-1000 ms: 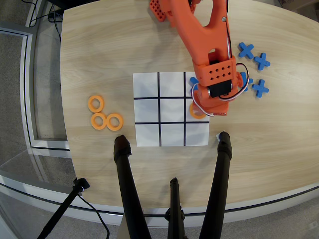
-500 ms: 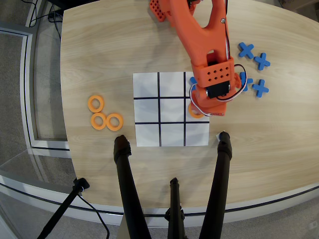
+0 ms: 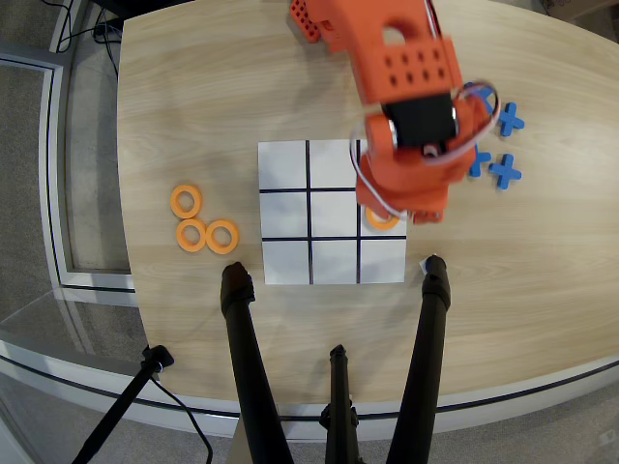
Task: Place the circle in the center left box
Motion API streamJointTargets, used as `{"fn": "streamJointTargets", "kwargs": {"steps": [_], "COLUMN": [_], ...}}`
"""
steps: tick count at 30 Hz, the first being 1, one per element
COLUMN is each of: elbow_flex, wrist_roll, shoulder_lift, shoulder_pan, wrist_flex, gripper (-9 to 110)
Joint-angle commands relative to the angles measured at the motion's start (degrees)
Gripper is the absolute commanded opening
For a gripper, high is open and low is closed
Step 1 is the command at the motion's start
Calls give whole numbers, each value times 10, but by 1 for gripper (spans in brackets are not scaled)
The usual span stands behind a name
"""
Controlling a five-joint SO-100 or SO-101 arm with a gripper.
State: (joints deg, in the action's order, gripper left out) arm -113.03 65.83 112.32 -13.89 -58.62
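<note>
A pale wood-grain bench (image 3: 242,87) carries blue crosses (image 3: 504,171) near its right side in the overhead view. Black tripod legs (image 3: 247,358) rise from the near edge. Grey floor lies beyond, with a cable (image 3: 179,416).

You see the arm (image 3: 411,106) blurred, hiding its gripper, the upper half of the circle (image 3: 382,221) and some blue crosses (image 3: 505,172).
</note>
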Motion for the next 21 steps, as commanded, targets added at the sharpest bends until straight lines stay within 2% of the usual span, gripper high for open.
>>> {"fn": "streamJointTargets", "kwargs": {"steps": [1, 11, 17, 21], "elbow_flex": [-81, -440, -530, -584], "wrist_roll": [10, 98, 105, 132], "shoulder_lift": [162, 589, 695, 747], "shoulder_pan": [10, 37, 41, 63], "wrist_flex": [-38, -105, -142, -166], "gripper": [13, 13, 12, 3]}}
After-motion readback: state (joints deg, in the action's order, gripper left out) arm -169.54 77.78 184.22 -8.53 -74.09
